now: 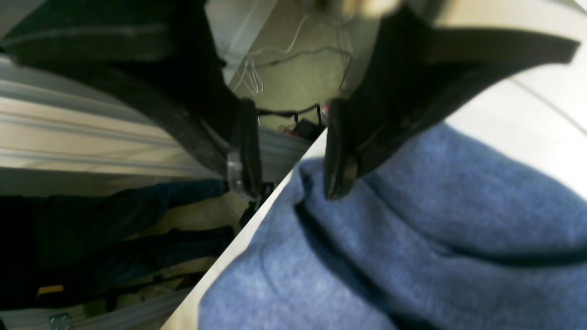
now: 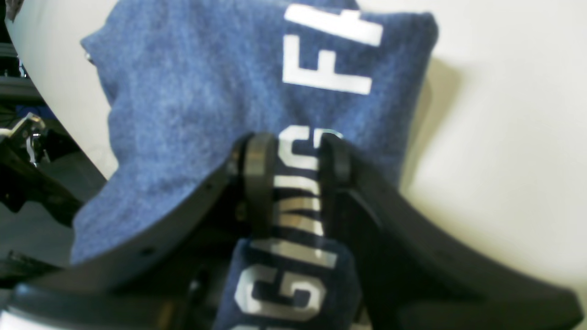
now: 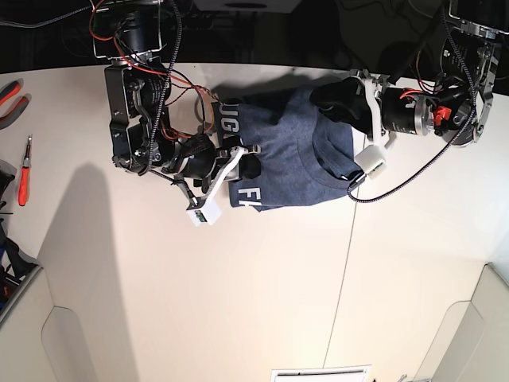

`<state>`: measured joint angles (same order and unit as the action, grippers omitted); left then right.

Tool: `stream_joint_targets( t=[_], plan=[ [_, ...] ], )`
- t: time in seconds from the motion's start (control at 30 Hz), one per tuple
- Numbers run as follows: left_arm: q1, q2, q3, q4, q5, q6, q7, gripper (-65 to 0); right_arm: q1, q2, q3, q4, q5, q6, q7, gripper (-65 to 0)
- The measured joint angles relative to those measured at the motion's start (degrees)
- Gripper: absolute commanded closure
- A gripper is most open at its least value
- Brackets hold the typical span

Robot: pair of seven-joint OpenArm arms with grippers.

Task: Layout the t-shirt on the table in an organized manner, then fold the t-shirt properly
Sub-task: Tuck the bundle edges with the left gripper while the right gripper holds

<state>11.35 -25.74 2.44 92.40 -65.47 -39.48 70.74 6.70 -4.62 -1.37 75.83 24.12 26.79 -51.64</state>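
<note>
The t-shirt (image 3: 290,151) lies bunched near the far edge of the table (image 3: 238,278), heathered blue with white lettering. My right gripper (image 2: 297,156) is part open around a lettered fold of the t-shirt (image 2: 192,91), with cloth running between its two fingers; in the base view it (image 3: 241,159) sits at the shirt's left edge. My left gripper (image 1: 291,181) stands open with nothing between its jaws, and one fingertip (image 1: 337,183) rests against the t-shirt (image 1: 412,229) at the table's edge (image 1: 229,256). In the base view it (image 3: 322,97) is at the shirt's far right corner.
Red-handled tools (image 3: 24,171) lie at the left edge of the table. A thin dark seam (image 3: 346,263) runs down the tabletop right of the shirt. A cable (image 3: 413,179) loops over the table by the left arm. A white object (image 3: 318,372) sits at the near edge.
</note>
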Motion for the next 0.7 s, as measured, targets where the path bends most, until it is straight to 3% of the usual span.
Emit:
stream_joint_targets(
  t=[0.23,0.63,0.7],
  plan=[
    [0.04,3.06,0.02,0.00,1.11,0.00,-0.11,-26.3,-0.02,0.00,0.00,0.02,0.02,0.00,0.02,-16.2],
    [0.07,3.67,0.13,0.00,2.95,0.02,-0.07,-25.9,-0.02,0.00,0.00,0.02,0.00,0.00,0.02,-16.2],
    [0.26,3.67,0.13,0.00,4.70,0.02,-0.09,-19.9,-0.02,0.00,0.00,0.02,0.00,0.00,0.00,-16.2]
  ],
)
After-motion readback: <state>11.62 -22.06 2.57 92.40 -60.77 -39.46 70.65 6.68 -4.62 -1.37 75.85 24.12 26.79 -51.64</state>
